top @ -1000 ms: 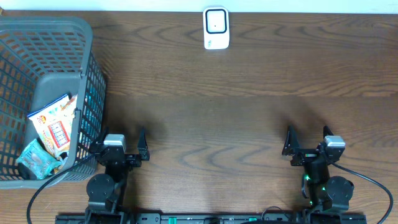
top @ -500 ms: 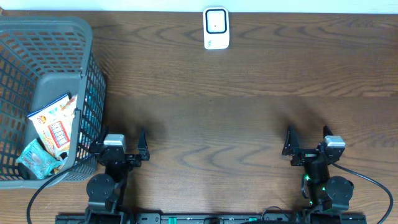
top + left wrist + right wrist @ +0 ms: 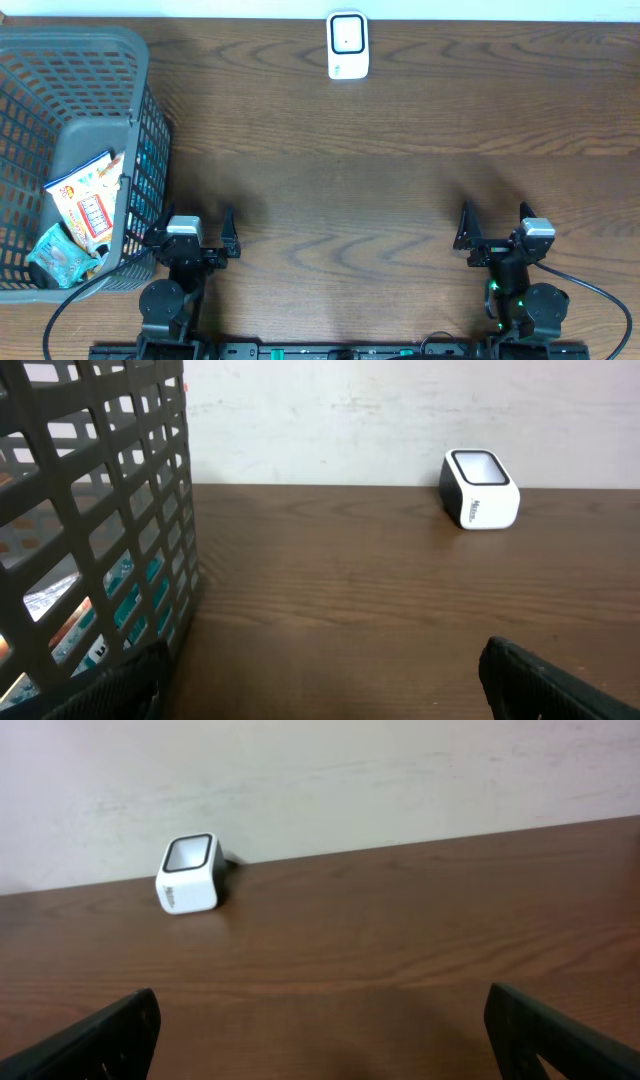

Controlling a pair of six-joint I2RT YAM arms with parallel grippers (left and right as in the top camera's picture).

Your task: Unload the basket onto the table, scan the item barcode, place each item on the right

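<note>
Dark wood-grain tabletop; grey plastic mesh basket at its left edge; inside lies a white-and-orange snack packet, tilted against the basket's near-right wall, w/ a teal packet just beside it at the near corner; neither is held, both well apart from the scanner; no barcode can be made out on them from overhead; white barcode scanner w/ dark window stands at the far edge, approx. centre, upright; left gripper is at the near edge just beside the basket's near-right corner, jaws spread wide, nothing between them; right gripper is at the near edge on the opposite side, jaws likewise wide apart and empty; left wrist view shows the basket's mesh wall close on the left, teal and orange visible through the holes, scanner far off to the right by the pale wall; right wrist view shows the scanner far-left, bare wood ahead.
</note>
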